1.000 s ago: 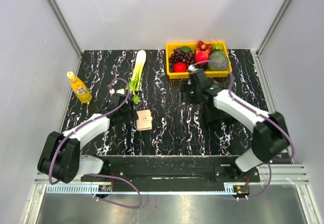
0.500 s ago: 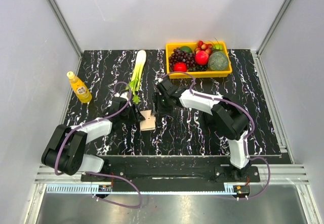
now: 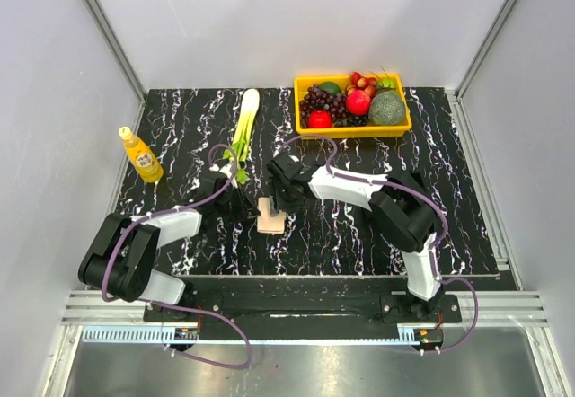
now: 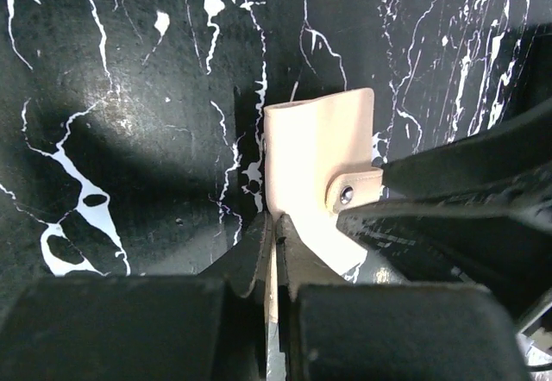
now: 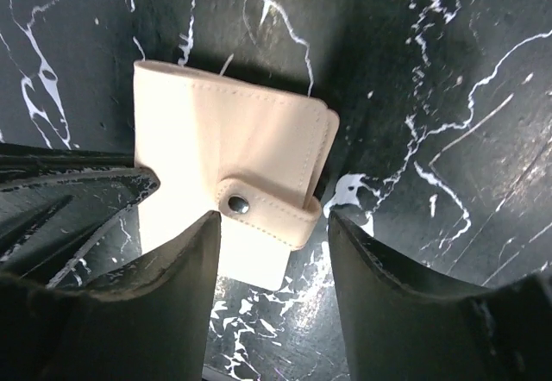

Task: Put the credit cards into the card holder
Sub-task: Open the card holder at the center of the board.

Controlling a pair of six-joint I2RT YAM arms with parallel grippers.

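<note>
Left wrist view: small beige soft-leather folding card holder (image 4: pixel 312 153), snapped shut, clamped at its near edge between the tips of left pincer (image 4: pixel 276 231). Likely light, floppy and quick to slide on black marbled tabletop (image 5: pixel 431 96), so best gripped at a stiff folded edge, clear of clasp tab (image 5: pixel 269 210). Right pincer (image 5: pixel 272 226) pitched down, jaws apart, tab between its tips.

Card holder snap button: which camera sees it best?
Right wrist: the snap shows big and clear on the card holder. Left wrist shows it smaller, off-centre. Top view is too far to show it.
</note>
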